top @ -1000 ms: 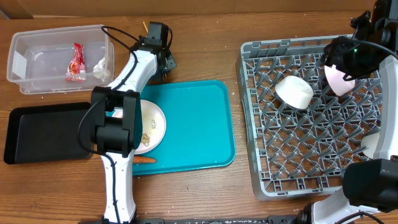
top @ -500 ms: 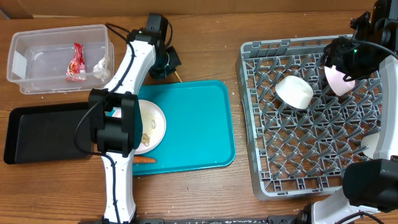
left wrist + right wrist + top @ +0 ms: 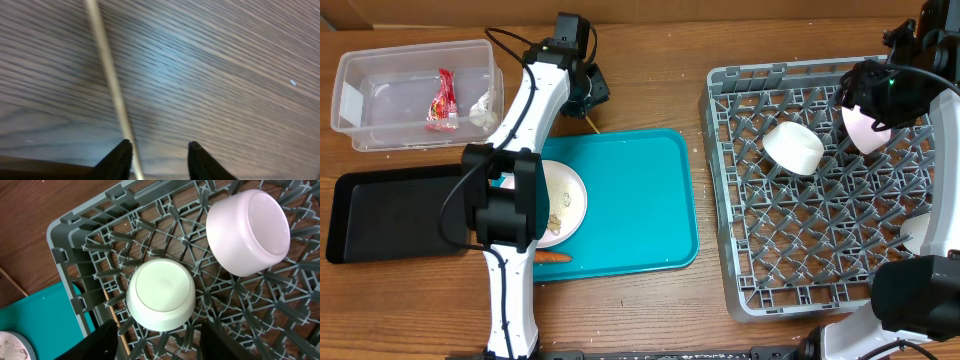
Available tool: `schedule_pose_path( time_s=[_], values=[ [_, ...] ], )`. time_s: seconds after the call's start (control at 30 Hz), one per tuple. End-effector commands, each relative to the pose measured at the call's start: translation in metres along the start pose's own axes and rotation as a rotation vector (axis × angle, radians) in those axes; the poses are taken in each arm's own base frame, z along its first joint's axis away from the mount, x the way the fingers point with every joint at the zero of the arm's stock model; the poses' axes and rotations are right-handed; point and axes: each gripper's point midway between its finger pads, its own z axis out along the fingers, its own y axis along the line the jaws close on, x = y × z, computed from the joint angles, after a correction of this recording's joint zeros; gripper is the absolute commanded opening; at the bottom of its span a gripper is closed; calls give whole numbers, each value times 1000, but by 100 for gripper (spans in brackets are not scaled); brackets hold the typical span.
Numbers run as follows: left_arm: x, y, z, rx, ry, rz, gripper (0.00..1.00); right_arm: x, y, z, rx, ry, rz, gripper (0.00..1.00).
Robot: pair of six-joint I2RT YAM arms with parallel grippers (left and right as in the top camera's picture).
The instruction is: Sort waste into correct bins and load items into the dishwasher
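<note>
A brown wooden desk (image 3: 650,310) with fine, straight grain fills the scene, evenly and softly lit, a pale, cool sheen (image 3: 165,75) catching the grain in the left wrist view, while a lighter tan board (image 3: 720,10) lines its far edge.

Two white and black robot arms with black fingers.
The left arm (image 3: 527,110) has long white rounded links, a boxy black joint block in the middle and a black wrist; thin black cables make loops beside it. The right arm (image 3: 888,95) shows a black housing with one small green light, and white and black parts lower down. The left fingers (image 3: 117,160) are matt black with narrow blunt tips; the right fingers (image 3: 100,342) are black too.
</note>
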Motion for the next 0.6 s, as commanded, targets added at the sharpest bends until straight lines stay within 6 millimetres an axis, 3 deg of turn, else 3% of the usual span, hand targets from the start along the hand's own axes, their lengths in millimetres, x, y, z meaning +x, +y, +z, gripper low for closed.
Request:
schedule_pose_path(
  time_s=[0.0, 0.03, 0.07, 0.13, 0.4, 0.57],
  values=[
    [-20, 10, -11, -53, -87, -66, 42, -6, 3, -4, -10, -23, -13, 56],
    [-21, 12, -12, -54, -88, -76, 55, -6, 3, -4, -10, -24, -13, 56],
    [-22, 13, -12, -54, -90, -92, 80, -6, 3, -4, -10, -24, -13, 56],
    [-24, 15, -12, -52, -93, -118, 100, -6, 3, -4, -10, -24, -13, 56],
    [-36, 10, -3, -22, -150, -135, 100, -6, 3, -4, -10, -24, -13, 56],
    [-40, 17, 8, -54, -176, -165, 84, -6, 3, -4, -10, -24, -13, 56]
  ],
)
